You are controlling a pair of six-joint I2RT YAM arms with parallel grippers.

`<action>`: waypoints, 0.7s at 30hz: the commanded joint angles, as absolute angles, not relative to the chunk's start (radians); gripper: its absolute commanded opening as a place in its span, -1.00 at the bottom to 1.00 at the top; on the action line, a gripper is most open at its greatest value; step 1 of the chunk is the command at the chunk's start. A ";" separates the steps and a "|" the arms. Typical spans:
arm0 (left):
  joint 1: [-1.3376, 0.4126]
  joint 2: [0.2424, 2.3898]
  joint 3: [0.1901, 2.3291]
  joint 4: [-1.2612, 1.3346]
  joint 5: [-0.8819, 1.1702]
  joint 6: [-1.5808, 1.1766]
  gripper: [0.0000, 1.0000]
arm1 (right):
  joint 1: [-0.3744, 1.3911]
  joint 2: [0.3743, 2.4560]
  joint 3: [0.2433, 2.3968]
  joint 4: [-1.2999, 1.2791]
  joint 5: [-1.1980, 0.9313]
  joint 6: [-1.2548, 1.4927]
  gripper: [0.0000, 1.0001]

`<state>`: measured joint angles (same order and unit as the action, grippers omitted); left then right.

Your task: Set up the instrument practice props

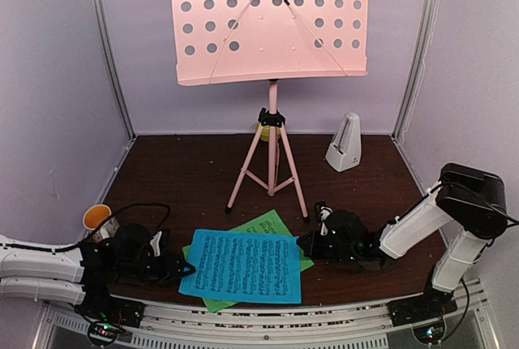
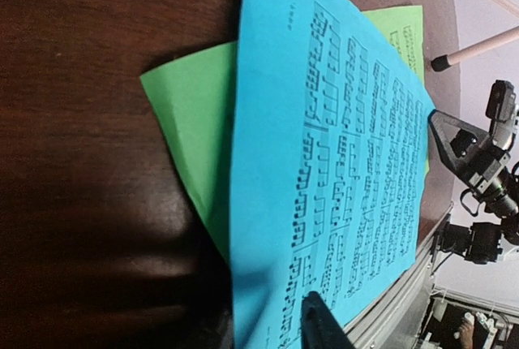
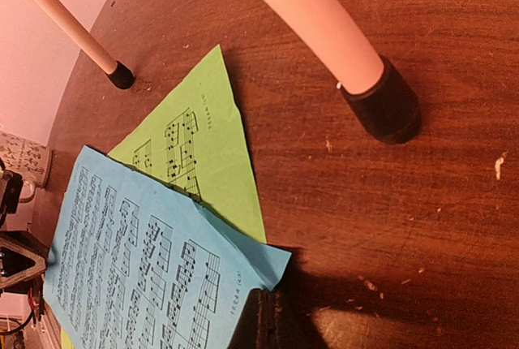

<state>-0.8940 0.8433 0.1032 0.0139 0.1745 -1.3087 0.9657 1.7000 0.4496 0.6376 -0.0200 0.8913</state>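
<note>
REMOTE RIG, PRACTICE-PROP SETUP: Both arms lie low on the table (image 1: 178, 172), my left hand (image 1: 180, 268) at the left edge of the blue sheet (image 1: 243, 266) and my right hand (image 1: 306, 243) at its right corner. The blue sheet rests near the table's front edge on top of the green sheet (image 1: 274, 223), which pokes out above and below it. The stand (image 1: 272, 20) is upright behind them with no paper on it, and the metronome (image 1: 344, 144) sits at the back right. Each wrist view catches only one dark finger, the left (image 2: 318, 323) lying on the blue paper and the right (image 3: 261, 320) at its curled corner, so I cannot tell whether my left hand is spread or pinching, but my right is shut. I see three risks: pulling from both sides could tear the sheet, a finger that catches both layers could drag the green one along, and a thin edge grip could let the paper slip. The overhead view alone shows the stand's shelf. All three views show how near a tripod foot (image 3: 388, 109) stands to the sheets, where a lifted page could snag.
</note>
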 commanded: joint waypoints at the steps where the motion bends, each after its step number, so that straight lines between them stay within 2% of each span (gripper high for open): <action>1: -0.899 0.783 0.143 -0.094 0.122 -1.234 -0.60 | 0.975 1.713 0.433 0.623 -0.007 0.893 -1.00; 4: -0.899 0.778 0.166 -0.093 0.123 -1.171 -0.97 | 0.975 1.714 0.427 0.648 -0.013 0.891 -1.00; 10: -0.899 0.839 0.239 -0.105 0.136 -1.081 -1.00 | 0.975 1.703 0.395 0.721 -0.023 0.895 -1.00; 13: -0.899 0.860 0.324 -0.211 0.115 -0.992 -1.00 | 0.972 1.666 0.378 0.720 -0.027 0.880 -0.98; 18: -0.899 0.861 0.484 -0.392 0.100 -0.721 -1.00 | 0.966 1.562 0.395 0.615 -0.055 0.795 -0.61; 20: -0.899 0.862 0.533 -0.428 0.118 -0.611 -1.00 | 0.964 1.513 0.404 0.581 -0.075 0.737 -0.36; 21: -0.900 0.862 0.557 -0.427 0.149 -0.574 -1.00 | 0.963 1.488 0.406 0.571 -0.087 0.709 -0.15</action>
